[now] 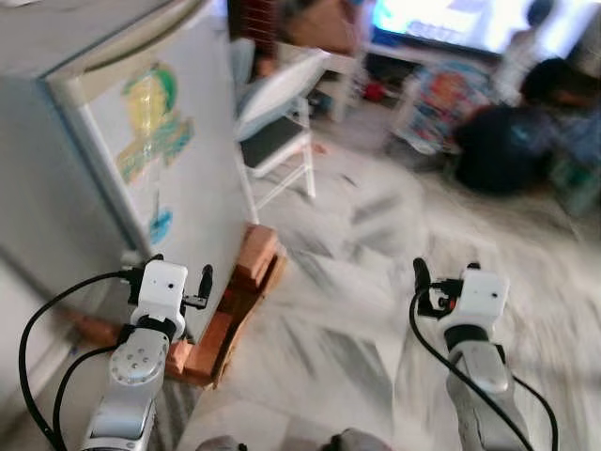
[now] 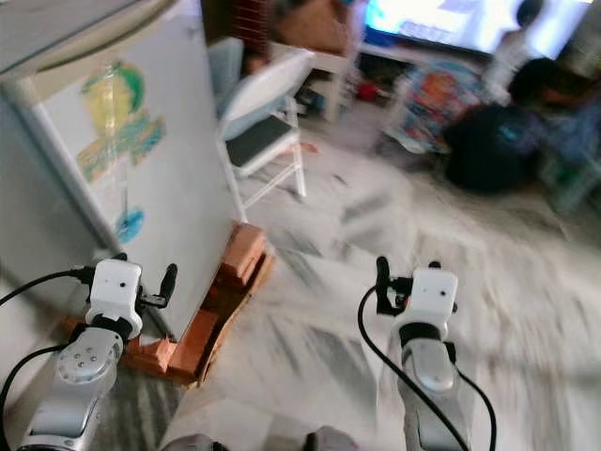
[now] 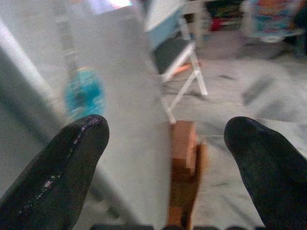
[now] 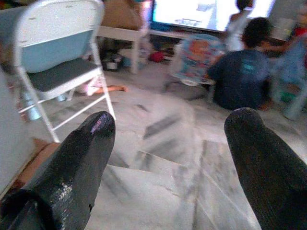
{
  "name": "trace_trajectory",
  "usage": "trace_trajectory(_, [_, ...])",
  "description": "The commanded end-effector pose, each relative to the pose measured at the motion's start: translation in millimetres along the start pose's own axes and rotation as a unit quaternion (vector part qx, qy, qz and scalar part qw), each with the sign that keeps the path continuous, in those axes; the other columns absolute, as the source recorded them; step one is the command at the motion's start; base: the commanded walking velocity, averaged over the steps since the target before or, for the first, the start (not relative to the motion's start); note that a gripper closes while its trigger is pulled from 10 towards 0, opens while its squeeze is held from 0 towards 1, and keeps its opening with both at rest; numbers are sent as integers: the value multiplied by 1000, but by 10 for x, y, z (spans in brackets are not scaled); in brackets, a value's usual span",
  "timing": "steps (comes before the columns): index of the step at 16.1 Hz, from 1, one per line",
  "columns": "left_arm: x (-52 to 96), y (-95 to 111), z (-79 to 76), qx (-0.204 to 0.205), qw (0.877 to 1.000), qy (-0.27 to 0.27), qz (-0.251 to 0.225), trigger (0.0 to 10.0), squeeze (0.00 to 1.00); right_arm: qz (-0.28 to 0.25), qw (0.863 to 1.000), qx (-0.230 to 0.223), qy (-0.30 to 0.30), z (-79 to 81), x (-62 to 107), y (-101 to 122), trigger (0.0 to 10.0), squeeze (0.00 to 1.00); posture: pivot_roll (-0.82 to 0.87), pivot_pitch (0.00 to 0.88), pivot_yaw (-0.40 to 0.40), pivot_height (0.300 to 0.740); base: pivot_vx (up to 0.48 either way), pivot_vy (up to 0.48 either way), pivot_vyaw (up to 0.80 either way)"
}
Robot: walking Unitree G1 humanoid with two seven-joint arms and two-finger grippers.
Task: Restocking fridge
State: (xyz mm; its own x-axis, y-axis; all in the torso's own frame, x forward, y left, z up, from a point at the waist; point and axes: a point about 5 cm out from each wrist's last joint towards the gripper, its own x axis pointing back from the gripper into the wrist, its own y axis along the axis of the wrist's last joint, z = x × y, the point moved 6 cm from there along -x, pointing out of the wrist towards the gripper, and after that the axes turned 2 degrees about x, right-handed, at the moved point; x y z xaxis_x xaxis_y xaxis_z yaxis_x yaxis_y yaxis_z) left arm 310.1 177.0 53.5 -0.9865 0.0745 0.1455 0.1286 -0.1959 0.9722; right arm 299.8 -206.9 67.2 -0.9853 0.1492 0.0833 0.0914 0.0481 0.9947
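Facing closed fridge (image 1: 178, 150) (on bricks (image 1: 246, 287)), left end effector (image 3: 163, 158) and right end effector (image 4: 168, 158) both spread, empty.

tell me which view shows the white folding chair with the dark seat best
The right wrist view: the white folding chair with the dark seat is near and fairly sharp, with backrest, seat and legs showing. Both eye views catch it smaller and blurred beside the white fridge. The left wrist view shows its seat and legs, blurred.
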Motion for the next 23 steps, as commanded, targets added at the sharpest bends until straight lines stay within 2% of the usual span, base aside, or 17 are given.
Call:
trace_trajectory(1, [-25, 60, -125, 6, 1000, -21, -12, 10000, 0, 1, 1000, 7, -10, -96, -1, 8, 10000, 0, 42, 63, -34, 740, 0, 480, -800])
trace_trajectory(6, [-22, 71, -145, 7, 1000, -22, -16, 10000, 0, -1, 1000, 10, -10, -105, -6, 17, 10000, 0, 41, 67, -40, 740, 0, 480, -800])
trace_trajectory(10, [0, 46, -63, 9, 1000, 7, -16, 10000, 0, 1, 1000, 14, -8, -114, 2, 14, 10000, 0, 40, 74, -49, 740, 0, 205, -109])
trace_trajectory(16, [17, -102, 123, 77, 995, 64, 14, 10000, 0, 6, 1000, 18, 1, -86, 10, -3, 10000, 0, 40, 78, -60, 740, 0, 0, 0])
trace_trajectory(18, [-4, -109, 143, 85, 994, 67, 17, 10000, 0, 7, 1000, 18, 4, -70, 13, -6, 10000, 0, 40, 79, -61, 740, 0, 0, 0])
trace_trajectory(23, [-252, 22, 227, 103, 992, 69, 3, 10000, 0, 14, 999, 23, 17, -30, 58, -42, 10000, 0, 21, 92, -72, 740, 0, 0, 0])
